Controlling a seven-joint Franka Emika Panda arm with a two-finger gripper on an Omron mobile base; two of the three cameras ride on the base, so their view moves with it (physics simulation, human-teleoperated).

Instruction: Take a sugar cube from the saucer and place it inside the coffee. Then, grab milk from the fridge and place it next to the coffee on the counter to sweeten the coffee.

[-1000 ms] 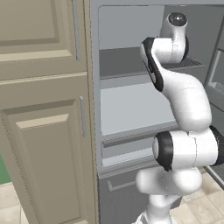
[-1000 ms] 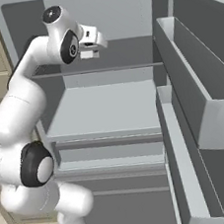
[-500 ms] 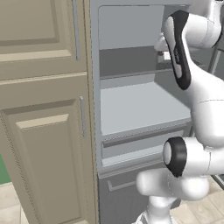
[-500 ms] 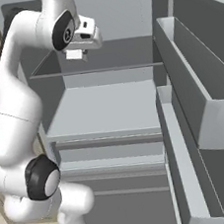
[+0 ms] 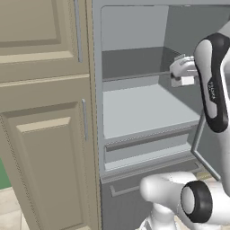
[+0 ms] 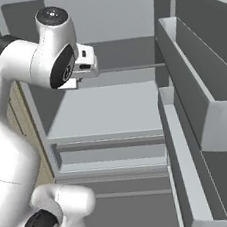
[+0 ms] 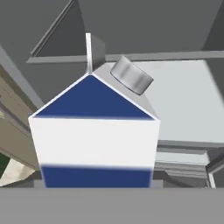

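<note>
The milk, a white gable-top carton with a dark blue top and band and a grey cap, stands close up in the hand view and hides the fingertips. My gripper is shut on it, holding it upright in front of the open fridge at the height of the upper shelf. A white bit under the hand in both base views may be the carton. The fridge shelves are bare. The sugar cube, saucer, coffee and counter are out of view.
Beige cabinet doors stand left of the fridge. The open fridge door with its grey shelf bins stands to the right. My white arm rises along the fridge's left side.
The arm has swung: the elbow dropped and the hand with the carton came down and a little nearer within the fridge opening. The jaws have kept the same width.
</note>
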